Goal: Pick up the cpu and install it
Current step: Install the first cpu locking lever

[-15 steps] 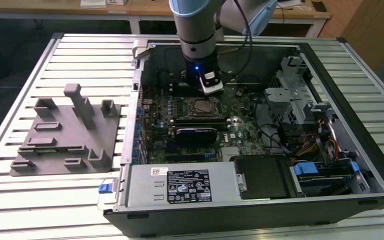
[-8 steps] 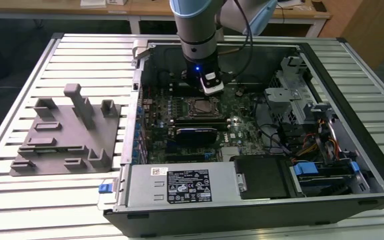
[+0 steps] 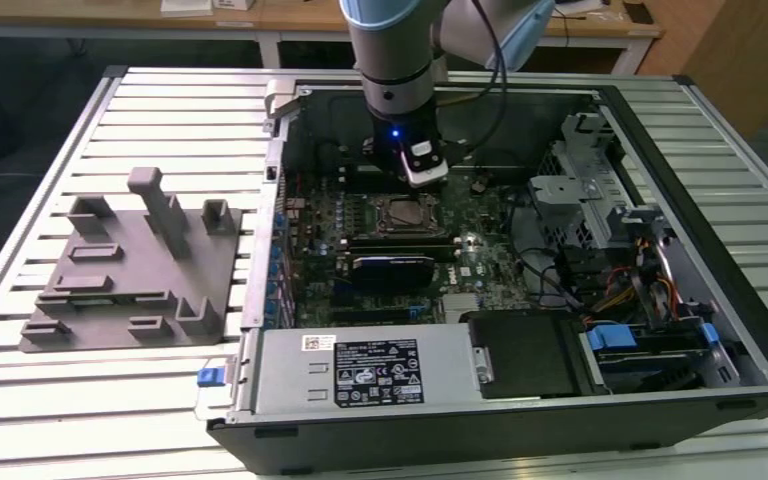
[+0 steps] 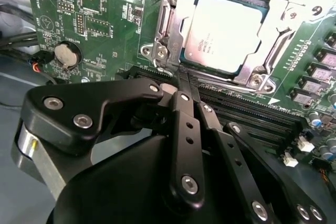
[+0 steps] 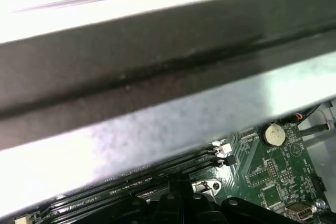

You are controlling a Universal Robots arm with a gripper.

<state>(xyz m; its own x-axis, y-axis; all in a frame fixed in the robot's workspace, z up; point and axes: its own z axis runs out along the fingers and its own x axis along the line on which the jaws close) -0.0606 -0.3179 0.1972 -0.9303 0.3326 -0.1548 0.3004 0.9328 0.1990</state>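
The cpu [image 4: 227, 31] already sits flat inside the socket frame [image 4: 169, 51] on the motherboard [image 4: 94, 14], so it seems the placing is done. In the second wrist view the gripper [image 4: 184, 85] is just beside the socket, its fingers [image 4: 181, 108] pressed together and holding nothing. The grey fixture [image 3: 131, 265] stands outside the computer case [image 3: 704, 200], on the table [image 3: 37, 400]

Workshop or lab, slatted metal workbench [image 3: 117, 400], opened computer case [image 3: 518, 420], wooden desks [image 3: 304, 20]
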